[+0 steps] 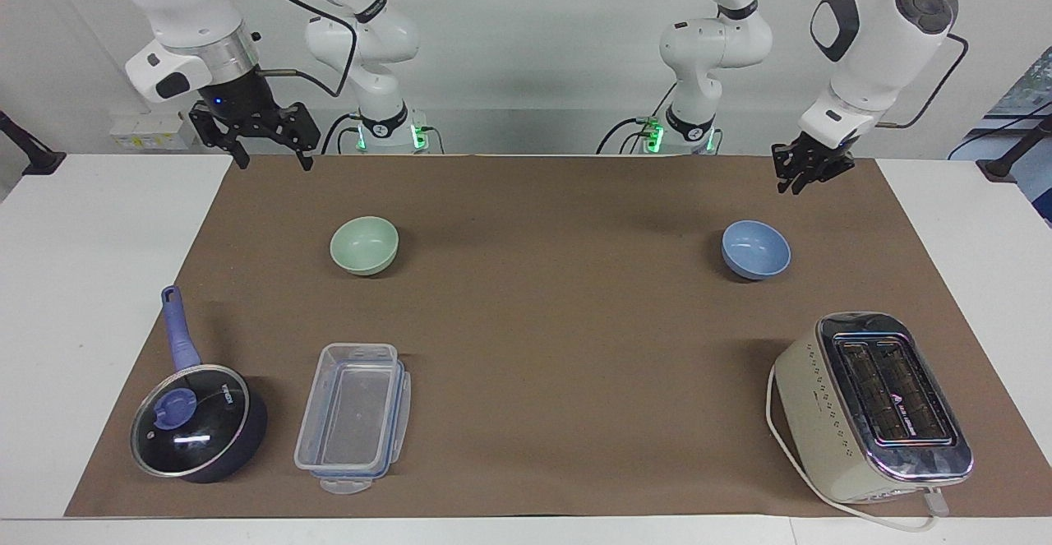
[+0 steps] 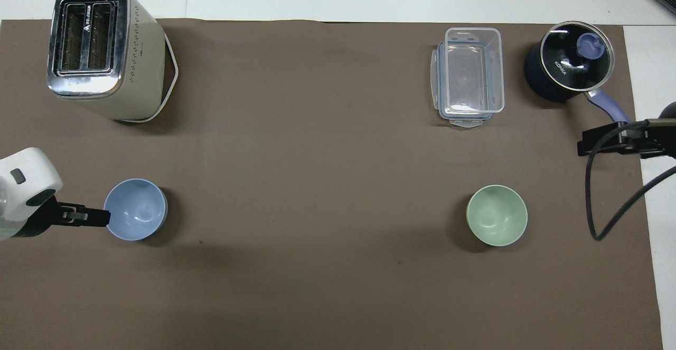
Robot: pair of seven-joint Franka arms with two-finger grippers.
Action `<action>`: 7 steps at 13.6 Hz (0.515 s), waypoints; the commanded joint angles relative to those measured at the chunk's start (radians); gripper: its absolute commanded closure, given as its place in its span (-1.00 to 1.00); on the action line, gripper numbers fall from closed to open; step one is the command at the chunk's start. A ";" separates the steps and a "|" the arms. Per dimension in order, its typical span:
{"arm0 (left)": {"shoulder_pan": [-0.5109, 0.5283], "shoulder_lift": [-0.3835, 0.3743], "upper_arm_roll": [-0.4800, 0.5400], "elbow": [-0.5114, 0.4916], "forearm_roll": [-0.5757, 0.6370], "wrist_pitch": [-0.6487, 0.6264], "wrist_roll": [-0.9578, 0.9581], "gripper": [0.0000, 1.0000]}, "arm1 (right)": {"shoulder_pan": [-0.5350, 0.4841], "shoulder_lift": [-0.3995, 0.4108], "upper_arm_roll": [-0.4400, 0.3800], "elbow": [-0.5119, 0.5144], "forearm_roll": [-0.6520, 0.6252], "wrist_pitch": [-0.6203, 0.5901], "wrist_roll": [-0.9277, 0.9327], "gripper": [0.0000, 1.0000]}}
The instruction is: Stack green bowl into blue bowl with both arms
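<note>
Left claw [image 1: 795, 186]: raised above the brown mat [image 1: 542, 323] at the left arm's end of the table [image 1: 99, 282], fingers seen parted in the facing view, nothing held between them. From overhead its tips are seen at the rim of the blue bowl [image 1: 756, 249]; in the facing view the claw is seen up in the air, clear of the bowl, no contact.

Right claw [image 1: 272, 160]: held in the air over the edge of the mat at the right arm's end, fingers spread wide, nothing gripped. The right arm is noted as waiting.

Blue bowl: set upright on the mat, toward the left arm's end, open side up, nothing inside.

Green bowl [image 1: 364, 245]: set upright on the mat toward the right arm's end, well apart from the blue bowl, about level with it in distance from the robots. Nothing is seen inside it. The two bowls are not stacked.

Farther from the robots than the blue bowl, a cream toaster [image 1: 871, 409] is noted, its white cord looped beside it. Farther from the robots than the green bowl, a clear plastic container [image 1: 353, 417] is seen, and beside it, toward the right arm's end, a dark lidded pot [image 1: 197, 422] with a blue handle pointing toward the robots
</note>
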 commanded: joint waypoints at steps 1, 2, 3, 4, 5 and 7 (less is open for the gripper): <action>-0.009 -0.016 0.007 -0.117 -0.013 0.135 0.000 -1.00 | -0.005 -0.009 0.004 -0.008 0.008 0.002 0.006 -1.00; -0.009 -0.011 0.007 -0.155 -0.013 0.182 0.000 -1.00 | -0.005 -0.009 0.006 -0.007 0.008 0.001 0.006 -1.00; -0.009 -0.005 0.007 -0.189 -0.013 0.230 0.000 -1.00 | -0.005 -0.009 0.004 -0.008 0.008 0.002 0.006 -1.00; -0.009 0.001 0.007 -0.221 -0.014 0.277 -0.002 -1.00 | -0.005 -0.009 0.006 -0.008 0.008 0.001 0.006 -1.00; -0.009 0.015 0.007 -0.257 -0.013 0.330 0.000 -1.00 | -0.005 -0.009 0.004 -0.008 0.008 0.002 0.006 -1.00; -0.009 0.047 0.007 -0.327 -0.013 0.440 0.001 -1.00 | -0.005 -0.009 0.004 -0.008 0.008 0.001 0.006 -1.00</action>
